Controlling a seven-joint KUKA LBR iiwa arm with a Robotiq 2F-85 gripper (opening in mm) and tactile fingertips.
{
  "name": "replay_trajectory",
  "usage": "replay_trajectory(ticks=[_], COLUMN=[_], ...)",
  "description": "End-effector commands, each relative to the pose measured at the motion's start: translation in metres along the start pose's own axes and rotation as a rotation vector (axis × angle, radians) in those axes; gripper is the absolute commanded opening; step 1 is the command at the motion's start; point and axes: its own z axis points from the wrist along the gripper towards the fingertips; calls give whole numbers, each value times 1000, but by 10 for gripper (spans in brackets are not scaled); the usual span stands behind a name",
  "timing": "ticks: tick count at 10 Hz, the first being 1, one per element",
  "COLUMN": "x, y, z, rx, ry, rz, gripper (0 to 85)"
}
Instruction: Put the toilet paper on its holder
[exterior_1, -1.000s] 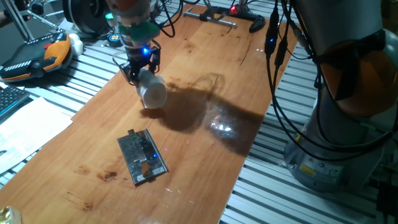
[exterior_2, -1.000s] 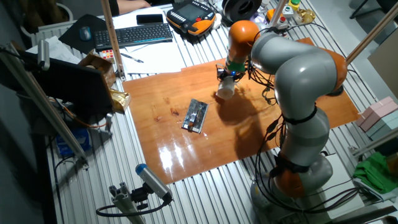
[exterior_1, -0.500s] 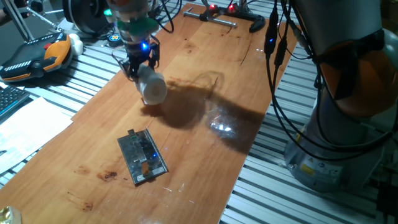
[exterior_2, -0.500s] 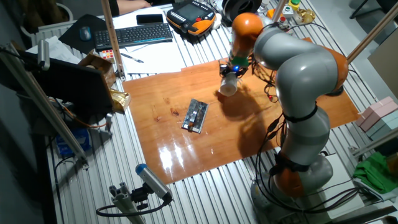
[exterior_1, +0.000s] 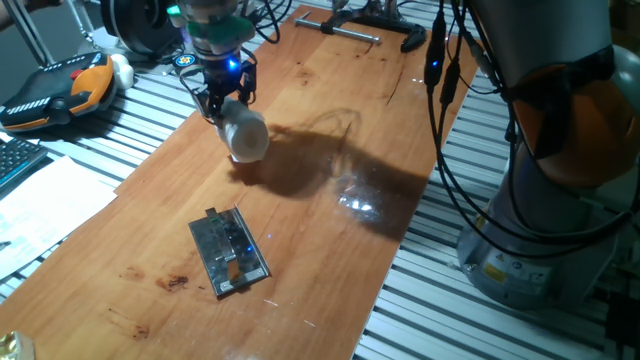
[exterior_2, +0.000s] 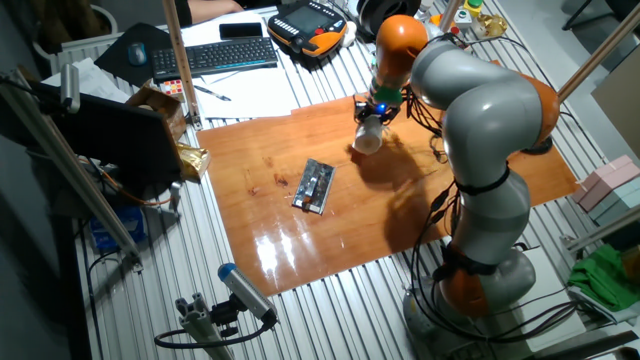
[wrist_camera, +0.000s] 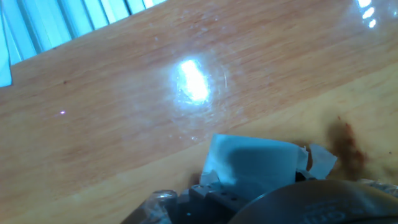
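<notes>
The toilet paper (exterior_1: 245, 136), a small white roll, hangs tilted just above the wooden board with my gripper (exterior_1: 224, 104) shut on its upper end. From the other fixed view the roll (exterior_2: 367, 139) sits under the gripper (exterior_2: 374, 115) near the board's far side. In the hand view the roll (wrist_camera: 255, 165) fills the lower middle, a torn flap at its right. The holder (exterior_1: 230, 250), a shiny grey plate with an orange-brown tipped bar, lies flat toward the near end of the board, well apart from the roll; it also shows as the holder (exterior_2: 315, 186).
The wooden board (exterior_1: 330, 180) lies on a slatted metal table. An orange-and-black teach pendant (exterior_1: 60, 90) and a keyboard (exterior_2: 215, 55) sit off the board. Black cables (exterior_1: 445, 70) hang by the robot base (exterior_2: 480, 280).
The gripper with the roll has risen slightly and shifted toward the far end of the board, away from the holder. The holder has not moved.
</notes>
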Motion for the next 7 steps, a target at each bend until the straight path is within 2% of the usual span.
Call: replay_trajectory(ticks=[1,4,7], x=[0,0,0], y=[0,0,0], z=[0,0,0], rx=[-8,-46,-45], ry=[-1,11,13], rz=[-19,-24,4], gripper=[550,543,580])
